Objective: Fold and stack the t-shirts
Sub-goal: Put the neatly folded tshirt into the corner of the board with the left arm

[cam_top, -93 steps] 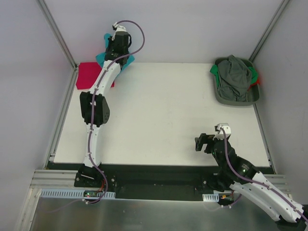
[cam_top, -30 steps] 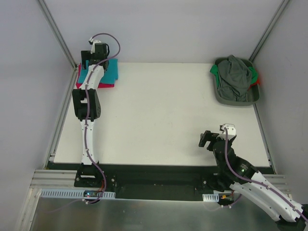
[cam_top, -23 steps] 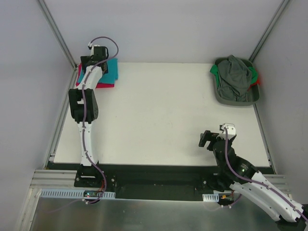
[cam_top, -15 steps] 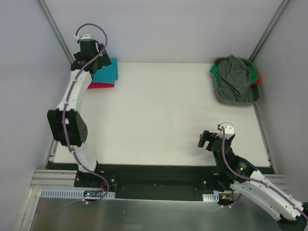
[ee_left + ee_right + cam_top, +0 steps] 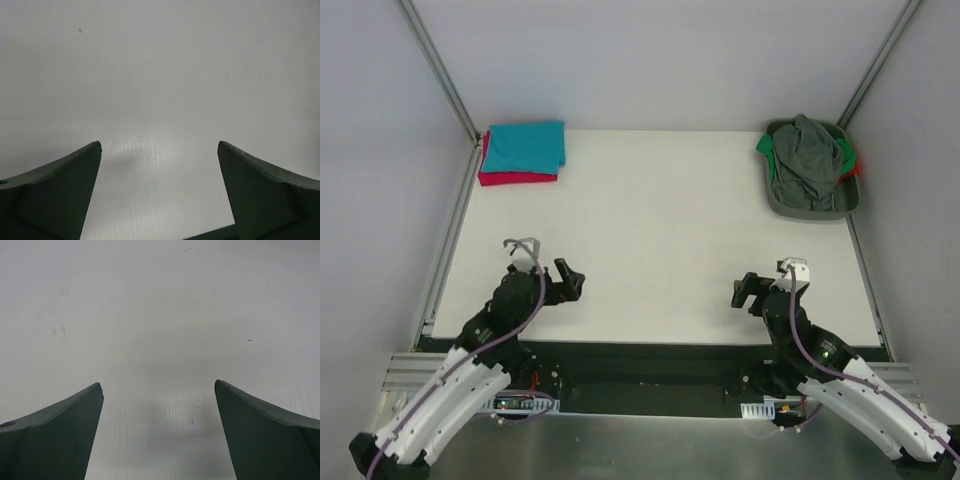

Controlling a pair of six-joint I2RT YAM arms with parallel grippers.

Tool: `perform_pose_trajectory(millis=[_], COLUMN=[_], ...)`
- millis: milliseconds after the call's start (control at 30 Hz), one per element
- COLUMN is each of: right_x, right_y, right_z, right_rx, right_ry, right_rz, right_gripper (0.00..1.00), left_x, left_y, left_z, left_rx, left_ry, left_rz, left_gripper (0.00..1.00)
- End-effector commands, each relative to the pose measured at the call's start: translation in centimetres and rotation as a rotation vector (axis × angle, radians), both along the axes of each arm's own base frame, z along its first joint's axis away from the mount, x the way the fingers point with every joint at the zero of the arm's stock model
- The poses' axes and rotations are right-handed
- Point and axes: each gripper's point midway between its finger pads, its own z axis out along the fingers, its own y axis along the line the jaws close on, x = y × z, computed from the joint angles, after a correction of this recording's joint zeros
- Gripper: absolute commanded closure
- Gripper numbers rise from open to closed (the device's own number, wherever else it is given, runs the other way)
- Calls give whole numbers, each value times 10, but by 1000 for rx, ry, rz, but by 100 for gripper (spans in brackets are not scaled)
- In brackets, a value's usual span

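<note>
Teal t-shirt (image 5: pixel 526 146) folded square atop folded red t-shirt (image 5: pixel 516 179); left end effector (image 5: pixel 571 285) and right end effector (image 5: pixel 741 293) spread

Top view: bright, even, diffuse light from above; white table (image 5: pixel 660 220) nearly washed out, shadows faint; focus sharp, frame posts lean outward at the edges.
Left wrist view: pale sheen on the table; left fingers (image 5: pixel 55 195) dark, soft-edged.
Right wrist view: soft grey shadow between the blurred right fingers (image 5: pixel 50 435).
</note>
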Motion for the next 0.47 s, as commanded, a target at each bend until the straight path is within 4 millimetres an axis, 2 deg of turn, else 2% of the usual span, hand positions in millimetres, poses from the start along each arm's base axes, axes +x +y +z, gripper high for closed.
perform_pose_trajectory(millis=[0,133,433], right_x=[1,1,2], right_y=[1,-4,-9], right_z=[14,13,11], right_rx=[56,57,50], right_ry=[-33,-34,-34], right_rz=[-15,-41,-73], right_gripper=[4,4,4], left_x=[-10,-14,-5], left_y=[16,38,38], left_z=[34,46,32], left_rx=[-196,-237,-91], left_ry=[-235,-336,-169], left_rz=[81,176,194], left_gripper=[1,1,1])
